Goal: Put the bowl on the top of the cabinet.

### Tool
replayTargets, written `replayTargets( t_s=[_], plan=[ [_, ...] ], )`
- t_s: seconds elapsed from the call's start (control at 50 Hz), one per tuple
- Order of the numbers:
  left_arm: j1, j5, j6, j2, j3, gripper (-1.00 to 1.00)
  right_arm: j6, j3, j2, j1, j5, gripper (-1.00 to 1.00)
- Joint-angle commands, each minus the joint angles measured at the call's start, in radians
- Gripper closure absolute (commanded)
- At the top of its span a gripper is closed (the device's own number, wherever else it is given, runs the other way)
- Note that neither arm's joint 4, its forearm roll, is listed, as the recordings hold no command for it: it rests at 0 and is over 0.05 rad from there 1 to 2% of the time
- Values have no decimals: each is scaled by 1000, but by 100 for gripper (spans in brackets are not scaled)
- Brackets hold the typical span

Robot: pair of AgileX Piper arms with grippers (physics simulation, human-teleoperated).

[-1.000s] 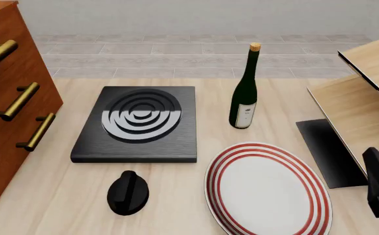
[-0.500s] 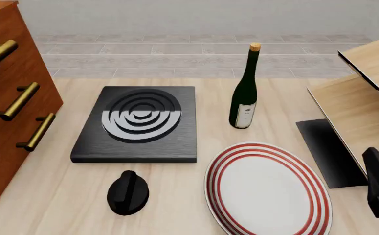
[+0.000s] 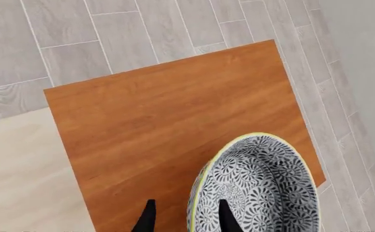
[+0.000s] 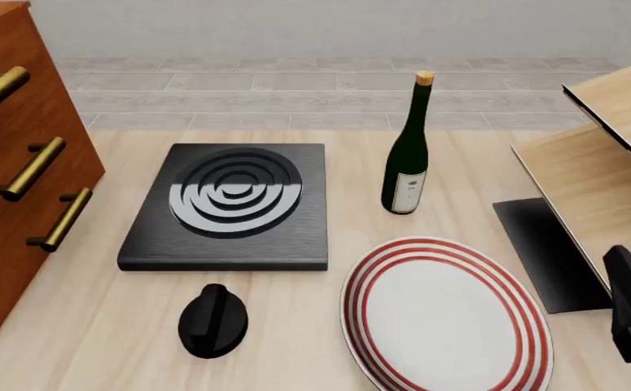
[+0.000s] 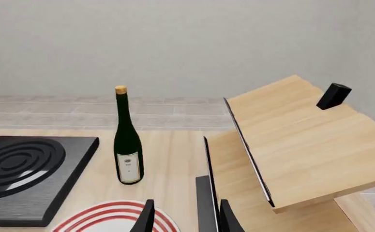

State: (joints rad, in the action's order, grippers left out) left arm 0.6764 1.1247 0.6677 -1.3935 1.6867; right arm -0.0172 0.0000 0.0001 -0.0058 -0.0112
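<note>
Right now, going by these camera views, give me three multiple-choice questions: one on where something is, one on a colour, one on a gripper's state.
1. The patterned black-and-white bowl is over:
A. the reddish-brown wooden cabinet top
B. the stove
C. the plate

2. The flat white plate has rings coloured:
A. blue
B. red
C. green

3. The left gripper is:
A. open, empty
B. out of view
C. pinching the bowl's rim

Answers: 1 A, cabinet wood lies beneath the bowl; 2 B, red rings show; 3 C, one finger sits inside the rim, one outside.

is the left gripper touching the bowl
Touching: in the left wrist view the left gripper has the bowl rim between its jaws, above the cabinet top.
</note>
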Motion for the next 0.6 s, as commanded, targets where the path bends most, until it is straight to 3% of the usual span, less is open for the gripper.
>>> replayTargets(
  t_s=[0.02, 0.24, 0.6],
  plan=[
    [-4, -9, 17, 1, -30, -100, -2, 0, 0, 0, -1, -100],
    [3, -10, 18, 13, -31, -100, -3, 0, 0, 0, -1, -100],
    [-5, 46, 27, 75, 63, -100, -8, 0, 0, 2, -3, -100]
  ],
)
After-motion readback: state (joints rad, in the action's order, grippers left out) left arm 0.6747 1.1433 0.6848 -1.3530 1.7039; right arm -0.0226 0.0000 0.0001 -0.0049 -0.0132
